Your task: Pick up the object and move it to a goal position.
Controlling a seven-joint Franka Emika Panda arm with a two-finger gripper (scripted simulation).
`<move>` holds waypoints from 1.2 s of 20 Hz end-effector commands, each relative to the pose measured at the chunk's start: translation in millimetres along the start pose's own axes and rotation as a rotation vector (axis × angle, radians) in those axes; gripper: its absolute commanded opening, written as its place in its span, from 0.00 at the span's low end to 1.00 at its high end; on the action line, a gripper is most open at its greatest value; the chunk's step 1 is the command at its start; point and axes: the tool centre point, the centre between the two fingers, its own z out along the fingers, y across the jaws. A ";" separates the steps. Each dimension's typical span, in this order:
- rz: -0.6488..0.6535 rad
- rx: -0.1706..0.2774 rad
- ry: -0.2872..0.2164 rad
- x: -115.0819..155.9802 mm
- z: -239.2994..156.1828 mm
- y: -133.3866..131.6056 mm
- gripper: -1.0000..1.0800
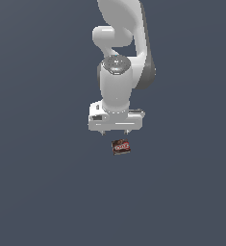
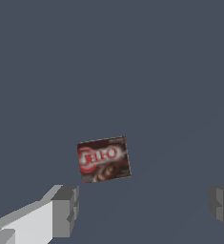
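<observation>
The object (image 1: 121,147) is a small flat dark-brown box with a red-and-white label, lying face up on the grey surface. My white gripper (image 1: 114,131) hangs just behind it in the exterior view, pointing down, its two short fingertips spread wide and holding nothing. The wrist view shows the box (image 2: 104,159) lying slightly skewed, ahead of the two grey fingers (image 2: 66,210), which stand far apart with only bare floor between them. The box is narrower than the gap between the fingers and touches neither.
A plain dark grey-blue surface (image 1: 42,182) fills both views. The white arm (image 1: 121,57) rises behind the gripper toward the top of the exterior view. No other objects show.
</observation>
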 end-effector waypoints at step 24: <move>0.098 0.035 0.023 10.7 1.2 -21.0 0.96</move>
